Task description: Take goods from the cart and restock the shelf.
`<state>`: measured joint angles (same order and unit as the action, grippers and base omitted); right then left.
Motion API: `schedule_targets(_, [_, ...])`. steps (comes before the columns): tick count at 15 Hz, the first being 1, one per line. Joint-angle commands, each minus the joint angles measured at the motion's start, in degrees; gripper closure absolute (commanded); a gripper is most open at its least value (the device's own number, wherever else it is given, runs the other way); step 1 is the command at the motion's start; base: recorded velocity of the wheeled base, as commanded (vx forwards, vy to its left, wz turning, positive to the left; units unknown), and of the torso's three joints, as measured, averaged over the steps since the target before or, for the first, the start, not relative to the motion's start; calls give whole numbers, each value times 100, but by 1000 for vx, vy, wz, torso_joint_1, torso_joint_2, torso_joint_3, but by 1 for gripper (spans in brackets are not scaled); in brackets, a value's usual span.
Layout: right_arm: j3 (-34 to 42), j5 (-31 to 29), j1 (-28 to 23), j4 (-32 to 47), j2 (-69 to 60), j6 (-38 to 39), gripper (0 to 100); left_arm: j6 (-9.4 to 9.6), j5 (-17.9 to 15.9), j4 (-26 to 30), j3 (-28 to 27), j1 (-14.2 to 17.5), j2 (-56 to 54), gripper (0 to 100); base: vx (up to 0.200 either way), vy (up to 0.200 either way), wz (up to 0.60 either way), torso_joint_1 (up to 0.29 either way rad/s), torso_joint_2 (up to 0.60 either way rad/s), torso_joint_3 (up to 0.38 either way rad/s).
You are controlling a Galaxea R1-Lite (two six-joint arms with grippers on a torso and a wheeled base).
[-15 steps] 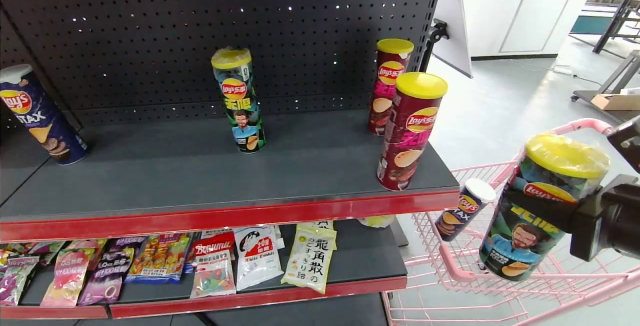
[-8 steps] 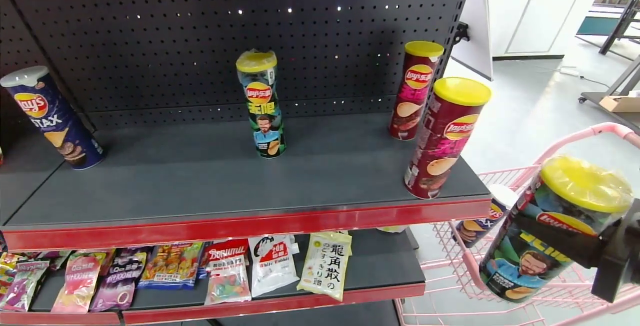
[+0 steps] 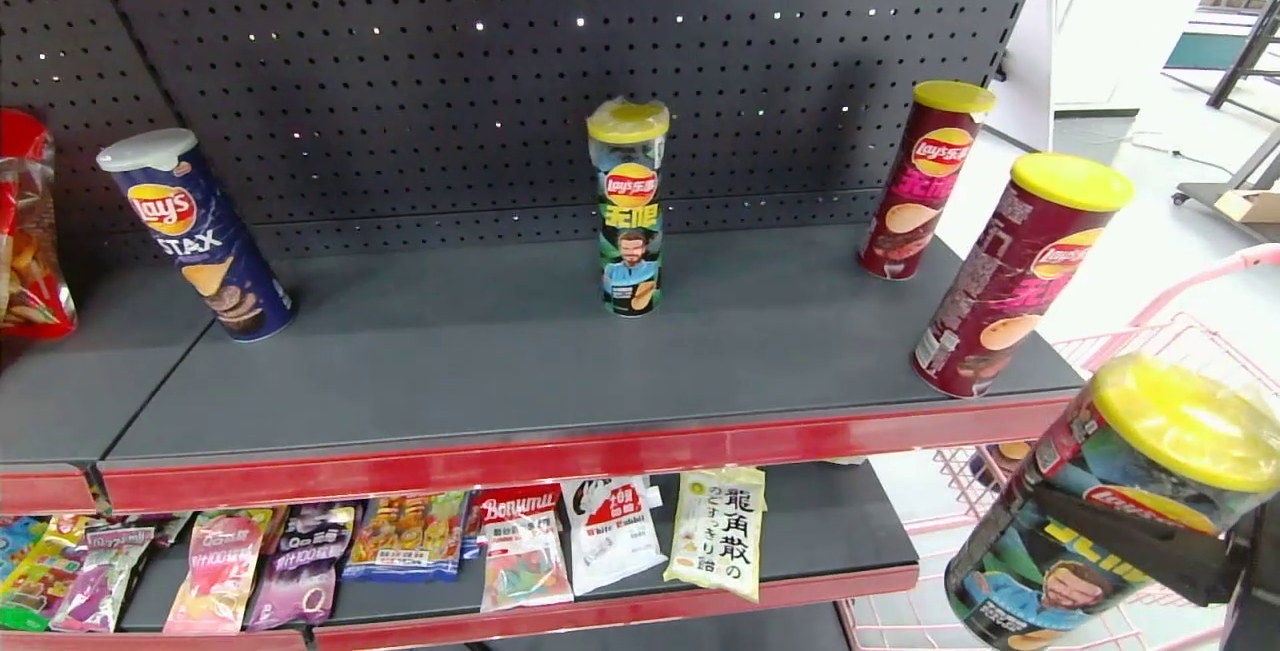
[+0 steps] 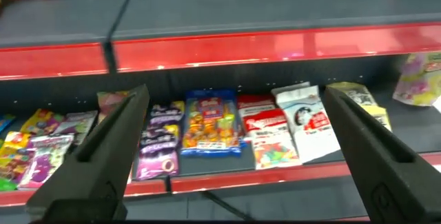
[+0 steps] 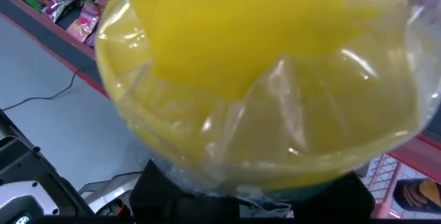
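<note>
My right gripper (image 3: 1125, 534) is shut on a green chip can (image 3: 1090, 501) with a yellow lid, held tilted at the lower right, off the right end of the upper shelf (image 3: 450, 361) and above the pink cart (image 3: 1200, 281). In the right wrist view the can's plastic-wrapped yellow lid (image 5: 262, 79) is right up close. A matching green can (image 3: 628, 206) stands mid-shelf. My left gripper (image 4: 234, 155) is open and holds nothing, facing the lower shelf's snack bags (image 4: 210, 124).
Also on the upper shelf are a blue can (image 3: 200, 231) at the left and two maroon cans (image 3: 925, 181) (image 3: 1015, 276) at the right, the nearer one close to the front edge. A red bag (image 3: 25, 231) sits far left. Wide bare shelf lies between the cans.
The head view has swung left, so the shelf now sits further right in the picture. The held green can has come closer to the shelf's right end, still gripped.
</note>
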<state>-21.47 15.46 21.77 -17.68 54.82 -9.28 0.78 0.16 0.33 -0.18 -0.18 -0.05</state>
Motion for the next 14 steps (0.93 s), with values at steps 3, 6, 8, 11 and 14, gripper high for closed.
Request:
schedule_targets(3, [37,1,38,10,-77,-13,100,1,2,2,1,1,5,0,0,0,0,0,0,0])
schedule_targets(6, [37,1,38,1,-77,-13,100,-8,2,2,1,1,5,0,133,0,0,2,0,-2])
schedule_targets(8, [29,1,38,1,-77,-22,100,-8,2,2,1,1,5,0,200,0,0,-7,2,12])
schedule_targets(11, [20,-8,38,1,-77,-22,100,-16,2,2,1,1,5,0,0,0,0,0,0,0])
schedule_targets(14, [108,-8,38,10,-235,-22,100,-25,2,2,9,1,5,0,0,0,0,0,0,0])
